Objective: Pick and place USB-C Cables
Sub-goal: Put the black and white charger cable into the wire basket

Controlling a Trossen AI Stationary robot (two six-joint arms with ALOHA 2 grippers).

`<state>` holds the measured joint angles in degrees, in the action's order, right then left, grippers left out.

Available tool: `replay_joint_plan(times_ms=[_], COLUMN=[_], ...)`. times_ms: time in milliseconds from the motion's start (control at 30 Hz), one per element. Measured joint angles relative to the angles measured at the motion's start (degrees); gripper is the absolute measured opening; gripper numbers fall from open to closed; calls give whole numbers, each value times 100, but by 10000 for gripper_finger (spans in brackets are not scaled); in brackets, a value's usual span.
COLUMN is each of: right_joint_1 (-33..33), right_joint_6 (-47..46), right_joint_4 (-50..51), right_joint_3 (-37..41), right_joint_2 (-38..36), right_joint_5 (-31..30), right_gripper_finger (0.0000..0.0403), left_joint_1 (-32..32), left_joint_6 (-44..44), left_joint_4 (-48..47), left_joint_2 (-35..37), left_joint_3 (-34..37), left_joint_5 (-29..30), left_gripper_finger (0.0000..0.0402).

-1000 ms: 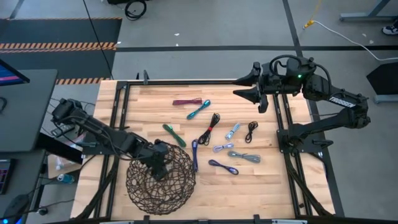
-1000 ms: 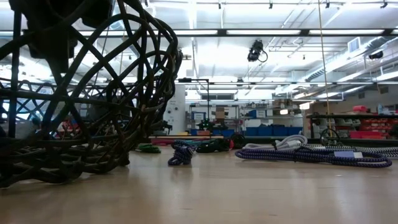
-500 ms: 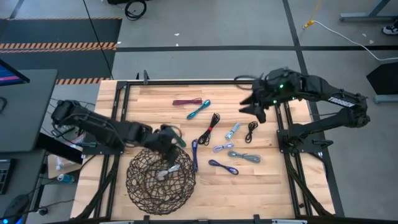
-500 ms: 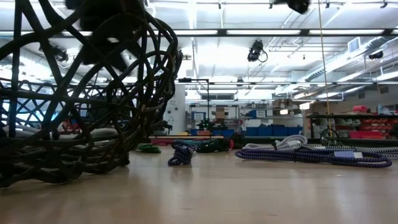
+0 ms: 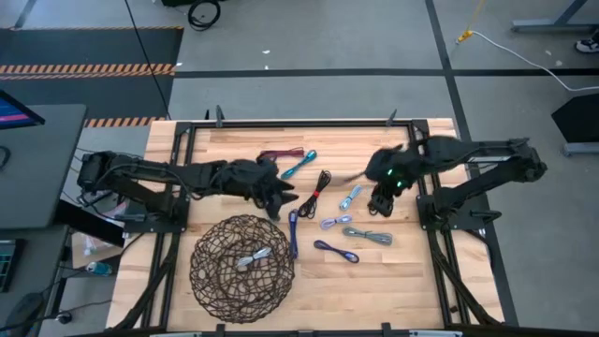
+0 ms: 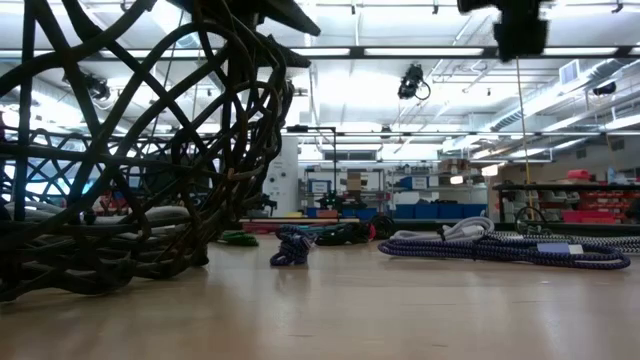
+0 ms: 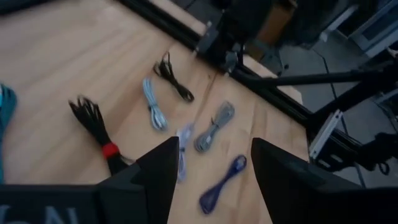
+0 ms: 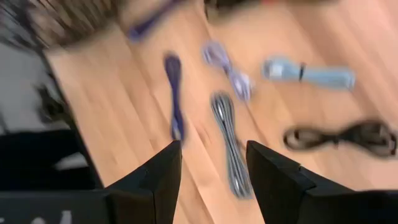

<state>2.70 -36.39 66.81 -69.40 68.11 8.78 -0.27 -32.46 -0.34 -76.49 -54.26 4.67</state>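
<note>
Large industrial lab or workshop hall: fluorescent strip lights (image 6: 420, 50) running along a high ceiling, shelving with blue storage bins (image 6: 420, 210) lining the far wall, hazard-striped floor tape (image 5: 89, 68) edging grey concrete beside the wooden worktable (image 5: 234, 140).

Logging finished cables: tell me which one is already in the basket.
The pale grey cable, lying inside the round wire basket; every other cable is on the wooden table.

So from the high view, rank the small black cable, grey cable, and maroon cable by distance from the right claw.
1. Small black cable, directly beneath the right claw.
2. Grey cable, toward the table's front.
3. Maroon cable, far across, near the left claw.
</note>
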Motion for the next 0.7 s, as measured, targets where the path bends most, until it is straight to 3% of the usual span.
replay_joint_plan(times_ms=[333, 700], right_joint_1=[611, 1121], right_joint_6=[-547, -1232], right_joint_4=[-64, -843], right_joint_3=[966, 1762], right_joint_2=[705, 886], right_joint_5=[17, -149], right_gripper_finger=[185, 183], left_joint_1=[257, 273], left_joint_6=[169, 182], left_joint_4=[103, 159], left_joint_2=[2, 2], left_joint_3=[0, 0], left_joint_5=[-4, -4], left_gripper_finger=[207, 206])
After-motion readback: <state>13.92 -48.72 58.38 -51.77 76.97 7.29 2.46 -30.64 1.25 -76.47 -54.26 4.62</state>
